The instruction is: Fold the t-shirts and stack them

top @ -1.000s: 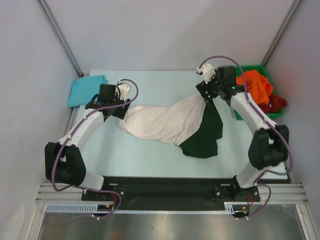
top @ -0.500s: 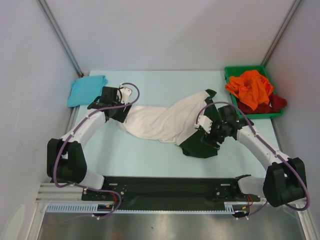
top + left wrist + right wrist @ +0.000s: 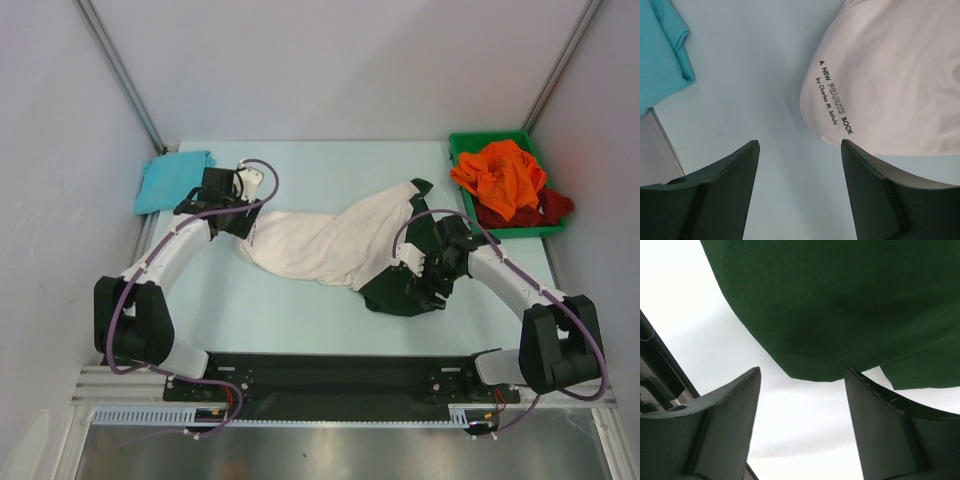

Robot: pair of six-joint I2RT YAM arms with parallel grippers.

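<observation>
The cream t-shirt (image 3: 320, 240) with dark green sleeves (image 3: 395, 290) lies crumpled across the middle of the table. My left gripper (image 3: 241, 226) is open and empty at the shirt's left end. In the left wrist view (image 3: 800, 142) the printed cream cloth (image 3: 900, 75) lies just ahead to the right. My right gripper (image 3: 432, 284) is open and empty, low over the green sleeve. In the right wrist view (image 3: 802, 372) the sleeve's edge (image 3: 840, 305) lies just beyond the fingertips. The teal shirt (image 3: 172, 180) lies folded at the far left. Orange (image 3: 500, 172) and dark red (image 3: 545, 208) shirts sit in the bin.
The green plastic bin (image 3: 480, 140) stands at the far right corner. The teal shirt also shows at the upper left of the left wrist view (image 3: 665, 55), near the table's left edge. Grey walls close in both sides.
My right gripper moved away from above the shirt's far end near the bin and came down toward me onto the green sleeve. The sleeve lies flat. My left gripper has barely moved.
</observation>
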